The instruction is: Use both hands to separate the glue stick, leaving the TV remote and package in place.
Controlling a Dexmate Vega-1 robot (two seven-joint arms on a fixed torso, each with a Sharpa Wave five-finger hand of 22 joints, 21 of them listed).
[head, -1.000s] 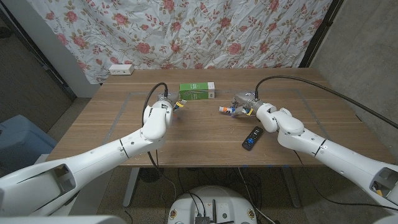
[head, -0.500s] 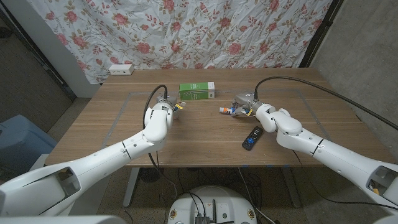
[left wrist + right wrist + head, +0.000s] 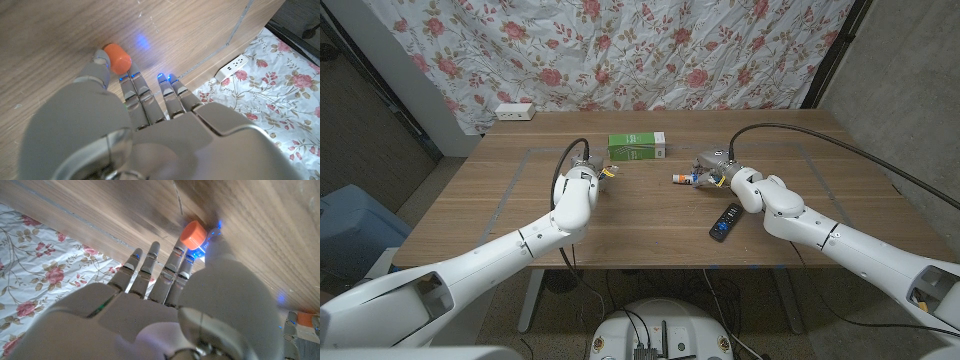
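My right hand (image 3: 716, 167) grips the glue stick (image 3: 681, 178), whose white body and orange end stick out toward the table's middle; the orange end (image 3: 192, 234) shows between the thumb and fingers in the right wrist view. My left hand (image 3: 584, 171) is well apart from it on the left and pinches a small orange cap (image 3: 117, 57) just above the wood. The green package (image 3: 637, 147) lies at the back between the two hands. The black TV remote (image 3: 725, 221) lies in front of my right hand, near the table's front edge.
A white power strip (image 3: 514, 111) sits at the table's far left corner, also seen as power strip (image 3: 233, 64) past my left fingers. A floral curtain (image 3: 650, 50) hangs behind the wooden table (image 3: 640, 215).
The left forearm has shifted slightly; both hands stay almost where they were, each keeping its hold.
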